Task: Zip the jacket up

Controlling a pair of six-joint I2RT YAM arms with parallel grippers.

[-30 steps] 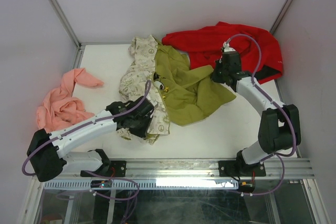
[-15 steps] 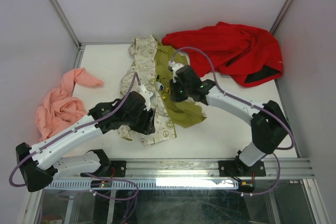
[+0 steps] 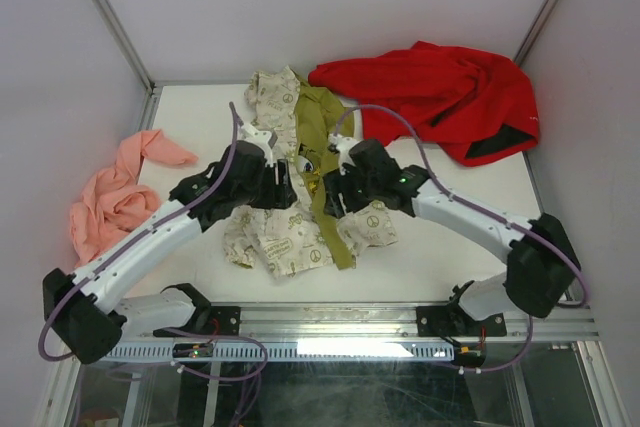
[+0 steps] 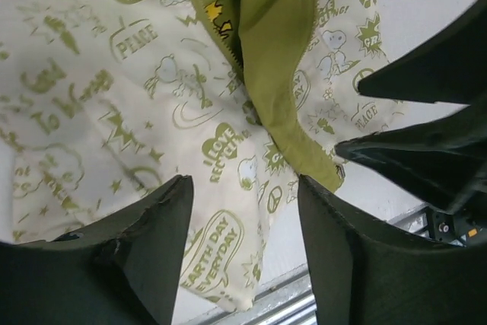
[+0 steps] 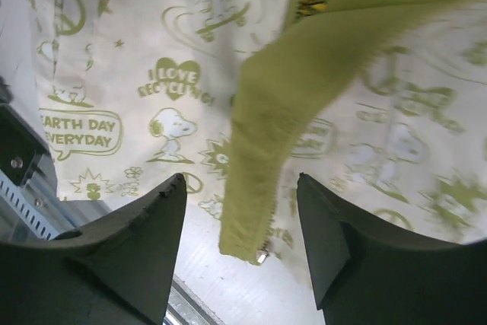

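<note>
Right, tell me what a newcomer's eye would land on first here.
The printed jacket lies mid-table, with an olive strip running down its front. The left arm and right arm lean in over it, jaws open. A red garment is heaped at the back right, and a pink garment lies at the left.
</note>
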